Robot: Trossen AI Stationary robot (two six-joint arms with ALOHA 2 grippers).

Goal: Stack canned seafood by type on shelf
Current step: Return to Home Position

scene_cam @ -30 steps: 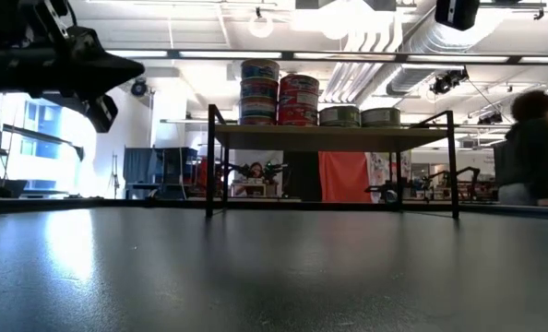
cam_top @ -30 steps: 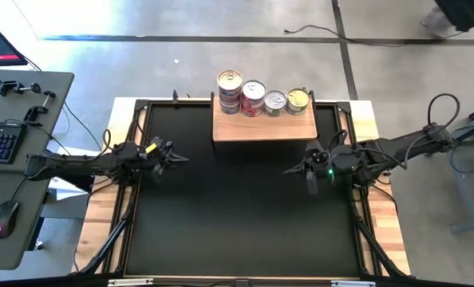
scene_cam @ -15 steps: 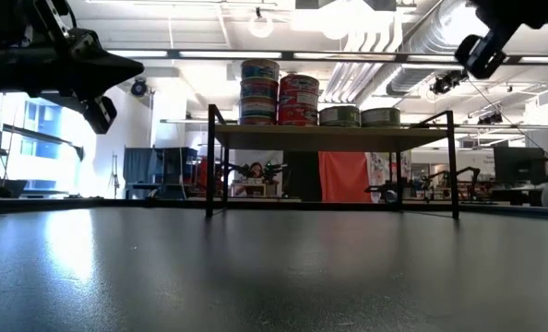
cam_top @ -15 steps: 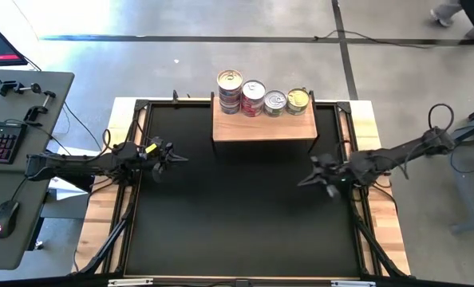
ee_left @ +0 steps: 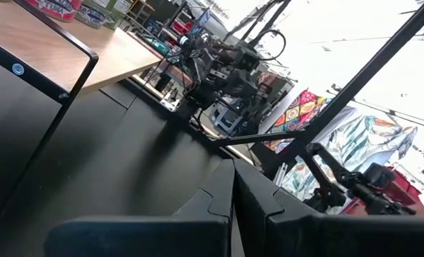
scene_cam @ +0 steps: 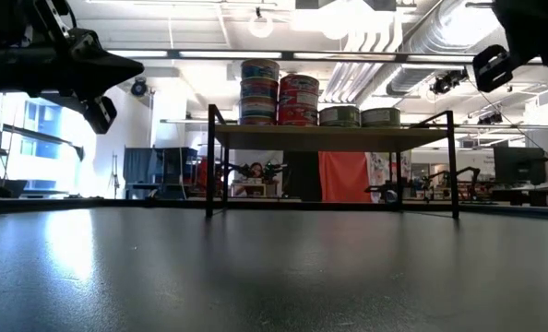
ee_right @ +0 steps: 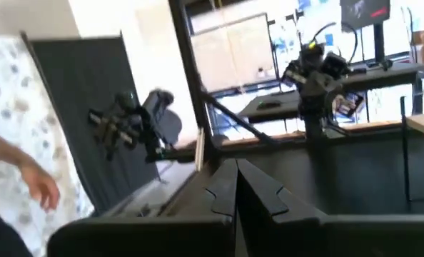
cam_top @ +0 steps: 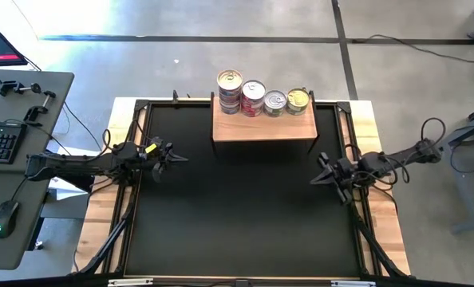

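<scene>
The tins (cam_top: 261, 97) stand in four piles along the back edge of the wooden shelf (cam_top: 263, 127), two tall and two low, so the sorting looks done and the arms seem to be parking. The left claw (cam_top: 171, 158) hovers by the left edge of the black table (cam_top: 237, 223), the right claw (cam_top: 320, 177) by its right edge, both pinched closed on nothing. Next, I'd say, they need only fold back clear of the shelf.

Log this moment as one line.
left gripper: shut, empty, near black mat left edge | right gripper: shut, empty, near mat right edge | canned seafood: stacked in row on shelf
</scene>
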